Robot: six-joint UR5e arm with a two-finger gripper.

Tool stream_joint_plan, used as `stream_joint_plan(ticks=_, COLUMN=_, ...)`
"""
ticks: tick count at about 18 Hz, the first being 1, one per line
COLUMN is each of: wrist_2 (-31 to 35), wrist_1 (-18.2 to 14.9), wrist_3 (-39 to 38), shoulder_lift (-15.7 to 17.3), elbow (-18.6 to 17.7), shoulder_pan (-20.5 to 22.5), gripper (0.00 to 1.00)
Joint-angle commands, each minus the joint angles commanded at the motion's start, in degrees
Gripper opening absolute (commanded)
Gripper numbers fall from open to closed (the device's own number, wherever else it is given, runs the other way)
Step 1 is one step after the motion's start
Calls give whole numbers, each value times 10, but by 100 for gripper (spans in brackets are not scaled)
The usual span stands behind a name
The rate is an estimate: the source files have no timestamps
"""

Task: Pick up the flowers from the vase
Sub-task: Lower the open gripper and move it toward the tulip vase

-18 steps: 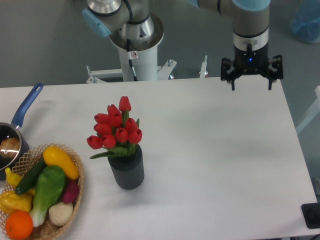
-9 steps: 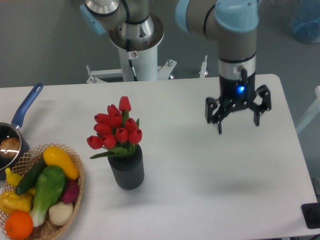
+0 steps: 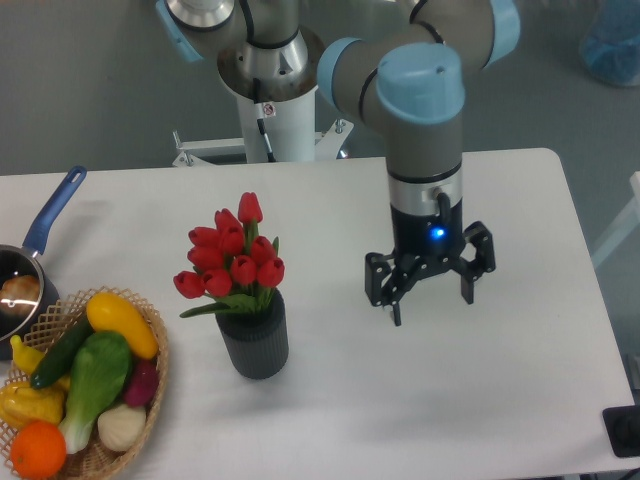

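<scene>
Your gripper (image 3: pixel 432 297) hangs above the white table (image 3: pixel 500 400), pointing down, right of the vase and well apart from it. Its two fingers (image 3: pixel 396 305) are spread wide with nothing between them; a blue light glows on the wrist body above.

The flowers (image 3: pixel 232 260), a bunch of red tulips with green leaves, stand upright in the vase (image 3: pixel 254 340). The blooms rise well above its rim, and one leaf droops out over the left edge. The vase is dark grey, ribbed and cylindrical, and stands on the table left of centre.

To the vase's left, at the table's front-left corner, you have a wicker basket (image 3: pixel 155 345) filled with toy produce:
- a yellow squash (image 3: pixel 120 323) on top
- a green leafy vegetable (image 3: pixel 95 378)
- a dark green cucumber (image 3: pixel 60 352)
- a purple piece (image 3: pixel 141 383)
- a white garlic bulb (image 3: pixel 121 427)
- an orange (image 3: pixel 39 449) at the front

Behind the basket, a saucepan (image 3: pixel 20 285) with a blue handle sits at the left edge, partly cut off by the frame.

The arm's white base column (image 3: pixel 275 125) stands behind the table's far edge.
</scene>
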Motion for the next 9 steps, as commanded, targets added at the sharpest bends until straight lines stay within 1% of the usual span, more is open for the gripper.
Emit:
stream_joint_plan(ticks=4, wrist_2=-6, wrist_1=-1, wrist_3=-5, shoulder_lift=0, elbow=4, shoulder_pan=-37, gripper=100)
stream_joint_plan(ticks=6, wrist_2=-11, wrist_1=0, wrist_3=-5, shoulder_lift=-2, elbow=1, shoulder_pan=-44, gripper=100)
stream_joint_plan(ticks=8, wrist_2=-6, wrist_1=-2, wrist_3=2, shoulder_lift=-2, elbow=-12, shoulder_pan=-42, gripper=100)
stream_joint_plan(ticks=9, wrist_2=-5, wrist_1=1, wrist_3=15, shoulder_lift=0, elbow=-28, shoulder_pan=-36, gripper=100)
